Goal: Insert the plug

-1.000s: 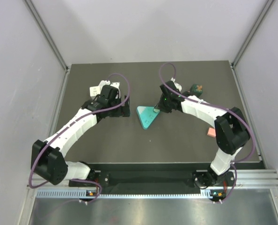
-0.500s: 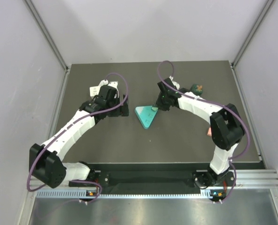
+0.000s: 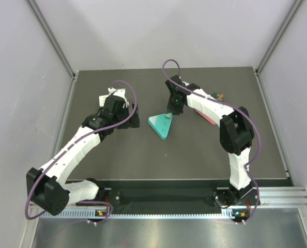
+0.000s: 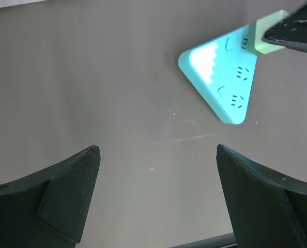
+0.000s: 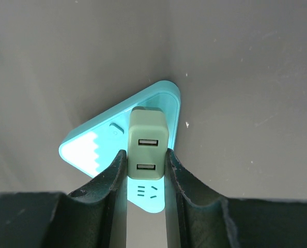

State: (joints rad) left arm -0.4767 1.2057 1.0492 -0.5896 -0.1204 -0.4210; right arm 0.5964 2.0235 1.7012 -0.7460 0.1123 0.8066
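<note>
Dark grey tabletop (image 3: 195,155); right gripper (image 5: 147,160) pinches pale green boxy plug (image 5: 148,139) (USB ports facing wrist), lengthwise along its fingers (image 5: 112,175), over teal triangular socket strip (image 5: 161,103); left gripper (image 4: 157,151) spread.

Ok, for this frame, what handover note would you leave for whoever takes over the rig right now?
The left gripper is open and empty, hovering over the table beside the power strip.
The right gripper is shut on the green plug, held over a socket near one corner of the strip.
Done: plug grasped and brought to the strip.
Left: whether the prongs are seated cannot be told; press fully in, then release.
</note>
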